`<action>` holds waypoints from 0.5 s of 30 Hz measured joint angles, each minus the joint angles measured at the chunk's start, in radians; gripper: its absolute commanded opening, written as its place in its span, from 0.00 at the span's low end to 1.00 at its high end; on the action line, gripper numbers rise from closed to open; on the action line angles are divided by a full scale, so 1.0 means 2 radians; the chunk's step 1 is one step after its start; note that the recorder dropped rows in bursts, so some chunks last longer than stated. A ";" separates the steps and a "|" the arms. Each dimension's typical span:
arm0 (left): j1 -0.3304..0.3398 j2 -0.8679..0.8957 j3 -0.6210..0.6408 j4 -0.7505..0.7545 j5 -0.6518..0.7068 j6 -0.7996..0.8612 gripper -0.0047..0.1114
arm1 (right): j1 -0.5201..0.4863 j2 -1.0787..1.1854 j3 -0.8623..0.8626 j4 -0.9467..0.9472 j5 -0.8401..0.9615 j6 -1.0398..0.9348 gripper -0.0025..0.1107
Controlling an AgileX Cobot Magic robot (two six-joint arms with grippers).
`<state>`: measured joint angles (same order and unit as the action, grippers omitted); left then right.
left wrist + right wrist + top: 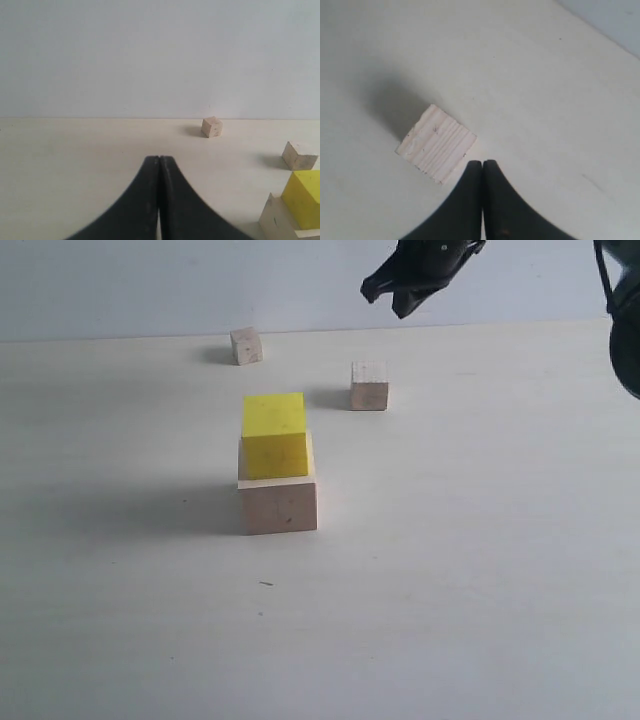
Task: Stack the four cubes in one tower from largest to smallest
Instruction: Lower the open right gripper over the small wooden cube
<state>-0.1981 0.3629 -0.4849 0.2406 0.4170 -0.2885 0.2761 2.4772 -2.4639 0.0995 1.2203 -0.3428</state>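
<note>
The bright yellow cube sits on the large pale wood cube in the middle of the table. Two smaller pale wood cubes wait behind it, the bigger small cube to the right and the littlest cube farther back. The right tool hangs above the bigger one, pressed closed and empty; the left tool is closed too. I'd say it should open wide, drop squarely over that cube's flat faces, then set it centred on the yellow.

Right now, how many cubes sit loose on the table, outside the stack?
2. The smallest pale wood cube sits far back left; the next-larger pale wood cube sits back right of the yellow cube. None seems hidden.
</note>
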 measured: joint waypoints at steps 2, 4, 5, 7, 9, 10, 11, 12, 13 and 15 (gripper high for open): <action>0.000 -0.008 0.000 -0.001 0.000 0.000 0.04 | 0.000 -0.014 0.003 0.000 0.000 0.027 0.02; 0.000 -0.014 0.000 -0.001 0.000 0.000 0.04 | 0.000 -0.023 0.013 0.000 0.000 0.049 0.02; 0.000 -0.016 0.000 -0.001 0.000 0.000 0.04 | 0.000 -0.025 0.020 0.000 0.000 0.060 0.02; 0.000 -0.018 0.000 -0.001 0.000 0.000 0.04 | 0.000 -0.030 0.044 0.001 -0.001 0.082 0.02; 0.000 -0.018 0.000 -0.001 0.000 0.000 0.04 | 0.001 -0.031 0.075 0.005 -0.001 0.094 0.02; 0.000 -0.018 0.001 -0.002 0.000 0.000 0.04 | 0.003 -0.031 0.097 0.008 -0.001 0.099 0.02; 0.000 -0.018 0.001 -0.002 0.000 0.000 0.04 | 0.007 -0.031 0.110 0.009 0.000 0.100 0.02; 0.000 -0.018 0.001 -0.002 0.000 0.000 0.04 | 0.010 -0.031 0.121 0.010 0.002 0.103 0.02; 0.000 -0.018 0.001 -0.002 0.000 0.000 0.04 | 0.016 -0.031 0.132 0.010 0.003 0.110 0.02; 0.000 -0.018 0.001 -0.003 0.000 0.000 0.04 | 0.029 -0.031 0.138 0.011 0.004 0.130 0.02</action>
<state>-0.1981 0.3273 -0.4827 0.2350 0.4170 -0.2885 0.3345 2.4156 -2.1879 0.1222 1.2284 -0.0829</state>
